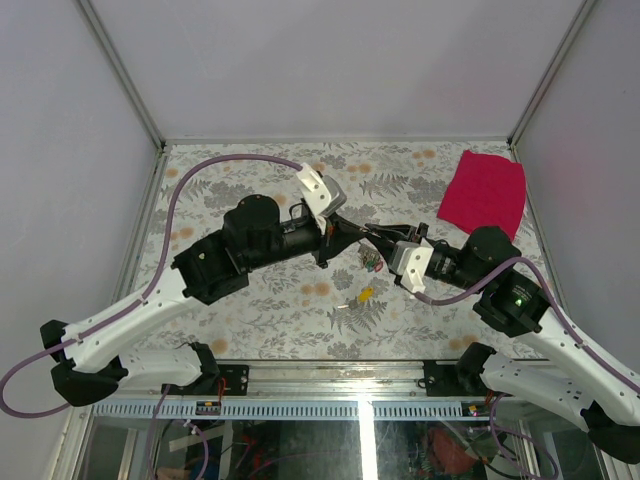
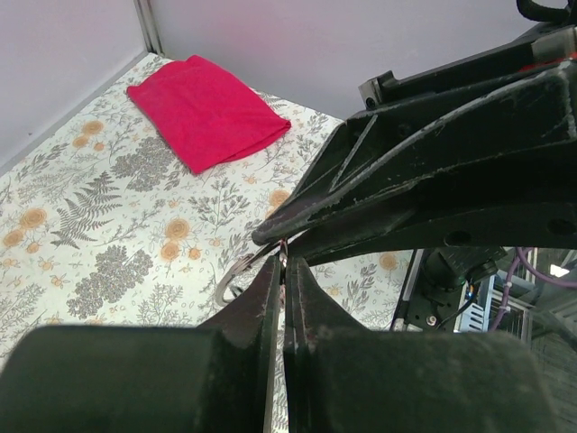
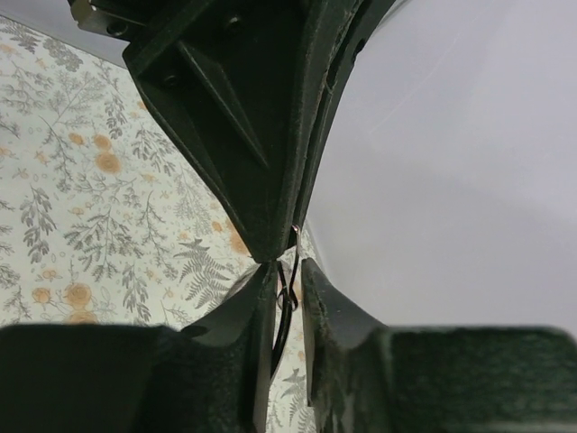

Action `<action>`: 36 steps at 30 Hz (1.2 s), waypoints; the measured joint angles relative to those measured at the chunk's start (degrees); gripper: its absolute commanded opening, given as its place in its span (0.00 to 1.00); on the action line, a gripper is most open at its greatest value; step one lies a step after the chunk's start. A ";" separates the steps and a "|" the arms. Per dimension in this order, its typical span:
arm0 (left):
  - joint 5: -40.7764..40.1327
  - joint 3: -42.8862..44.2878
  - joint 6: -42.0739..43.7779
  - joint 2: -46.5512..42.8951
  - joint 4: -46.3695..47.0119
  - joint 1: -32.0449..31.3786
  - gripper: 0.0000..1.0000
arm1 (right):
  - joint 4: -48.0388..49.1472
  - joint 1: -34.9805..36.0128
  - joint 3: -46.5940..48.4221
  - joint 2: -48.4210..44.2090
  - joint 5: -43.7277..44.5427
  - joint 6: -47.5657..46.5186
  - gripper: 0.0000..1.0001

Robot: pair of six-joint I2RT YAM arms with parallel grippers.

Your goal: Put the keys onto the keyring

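The floral table carries a red cloth at its far right corner. The two arms meet above its middle.

The left gripper is closed tight on the wire of the keyring. The right gripper faces it tip to tip. Its jaws stand a little apart, and the ring's wire passes through the gap, seemingly not pinched.

The task looks well under way. A small cluster of keys with red and green heads hangs from the keyring just below the meeting fingertips, and a yellow key lies on the table a little nearer the near edge. Several keys already hang on the ring, but the threading of the yellow key is left to do.

The keyring is off the table, at the fingertips of both grippers. In the left wrist view it bulges out as a silver arc to the left of the fingers. The right wrist view sees it nearly edge-on, its line running up and down along the finger gap. In the top view it is hidden.
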 measured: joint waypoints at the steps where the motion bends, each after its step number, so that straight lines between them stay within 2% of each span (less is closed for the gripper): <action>1: 0.00 0.07 0.00 0.07 -0.09 0.00 0.00 | -0.07 0.00 0.00 0.00 0.04 -0.26 0.27; 6: 0.00 0.07 0.00 0.28 -0.66 0.00 0.00 | -0.50 0.00 -0.02 0.00 0.44 -1.68 0.30; 23: -0.09 0.07 0.00 0.70 -1.14 0.00 0.00 | -2.01 0.04 -0.02 0.04 1.11 -6.08 0.30; 29: -0.20 0.09 0.00 0.76 -1.14 0.00 0.00 | -2.03 0.04 -0.04 0.15 1.11 -6.80 0.29; 36: -0.66 0.17 0.00 1.05 -1.18 0.00 0.00 | -2.10 0.04 -0.04 0.87 1.09 -7.30 0.21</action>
